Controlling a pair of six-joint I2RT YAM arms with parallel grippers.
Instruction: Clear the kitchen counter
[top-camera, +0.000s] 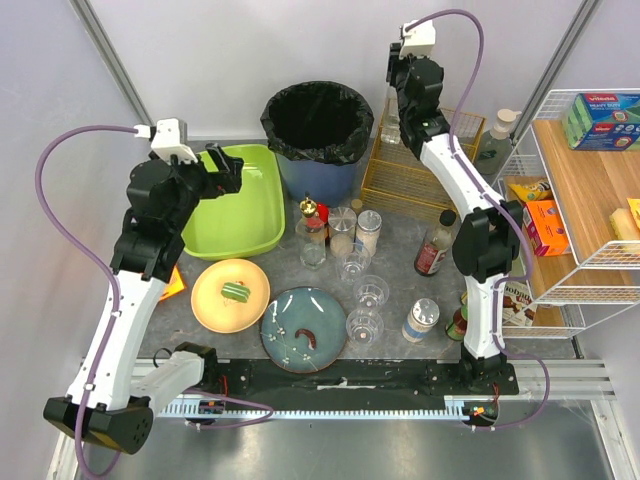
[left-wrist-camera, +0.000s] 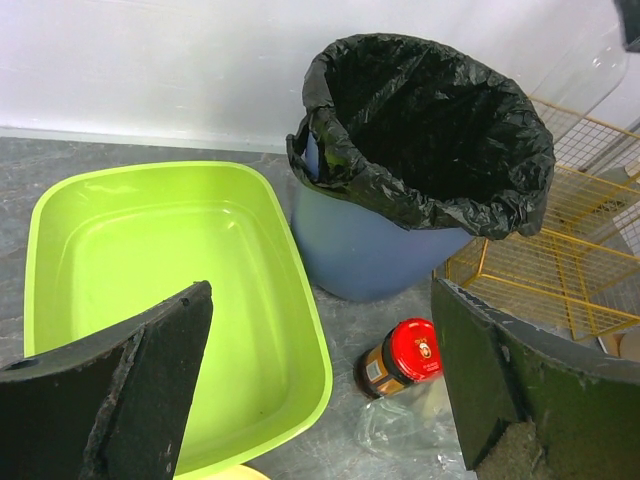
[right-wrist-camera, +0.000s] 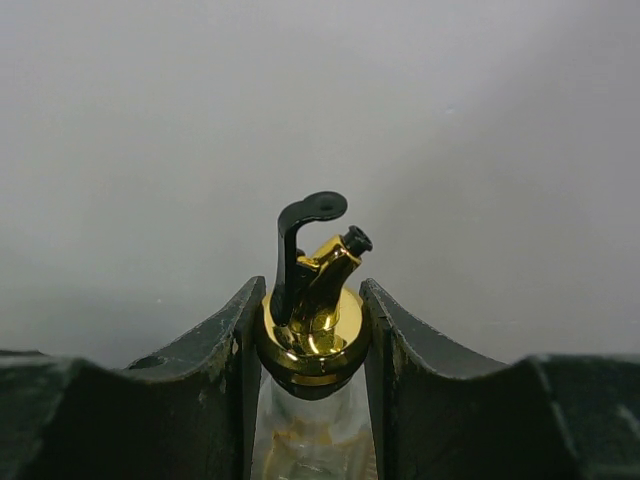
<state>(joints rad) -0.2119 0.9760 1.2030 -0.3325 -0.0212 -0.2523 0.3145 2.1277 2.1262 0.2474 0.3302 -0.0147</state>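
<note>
Now, counter (top-camera: 400, 232): grey mottled stone-look top, running from the arm bases to the back wall, crowded with dishes, glasses and bottles.
Room: white wall behind, slanting metal posts at both sides; wire rack (top-camera: 585, 215) at the right, holding boxes.
Back row: green tub (top-camera: 245, 205), bin (top-camera: 318, 125) with a black liner, yellow basket (top-camera: 415, 170), side by side.
Front: orange plate (top-camera: 230, 296) beside blue plate (top-camera: 303, 330), each with a bit of food.
Left gripper (left-wrist-camera: 320, 300): released, fingers wide apart, above the tub; a red-lidded jar (left-wrist-camera: 400, 362) shows between them.
Right gripper (right-wrist-camera: 312, 325): clenched on the gold-spout bottle (right-wrist-camera: 318, 300), fingers pressing its neck from both sides, at the basket's left side near the bin.
Hidden: the bottle's body is partly lost behind the fingers; whether it touches the basket, cannot tell.
Cut off: the rack by the right edge; a few small items partly behind the right arm; something orange under the left arm.
</note>
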